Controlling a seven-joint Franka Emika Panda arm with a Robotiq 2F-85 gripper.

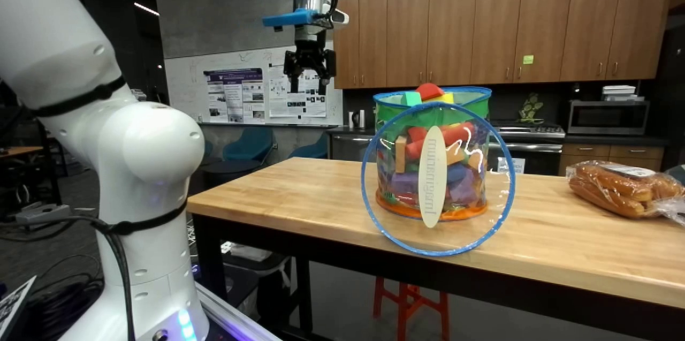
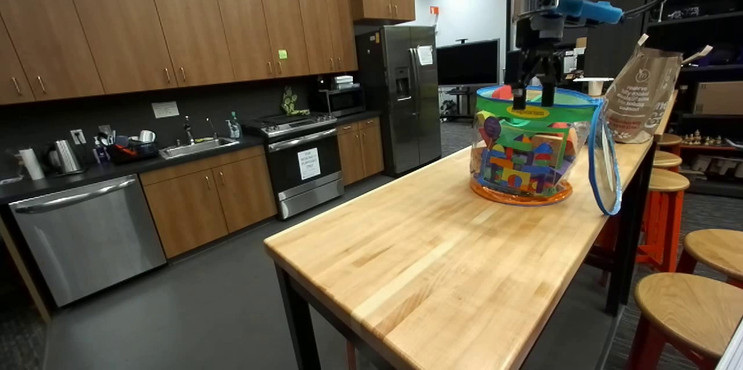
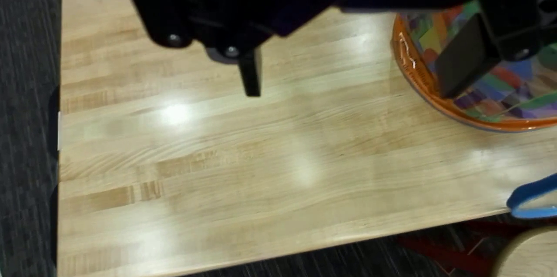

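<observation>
My gripper point(image 1: 308, 85) is open with nothing between its fingers. It points down above the wooden table, and it also shows in an exterior view point(image 2: 533, 98) and the wrist view point(image 3: 353, 79). Nearest to it is a clear round container with a green top band point(image 1: 480, 105) and an orange base point(image 3: 411, 66). The container stands upright, full of coloured blocks; a red block point(image 1: 429, 90) and a teal block point(image 1: 411, 98) reach its open top. Its blue-rimmed clear lid point(image 1: 508, 153) hangs open down the side, with a cream oval label point(image 1: 432, 175). The gripper appears apart from the container.
The wooden table point(image 2: 418, 254) bears the container. A plastic bag of bread point(image 1: 623, 186) lies on it in an exterior view. A brown paper bag point(image 2: 641, 97) stands behind the container. Wooden-topped stools point(image 2: 691, 306) line one side of the table.
</observation>
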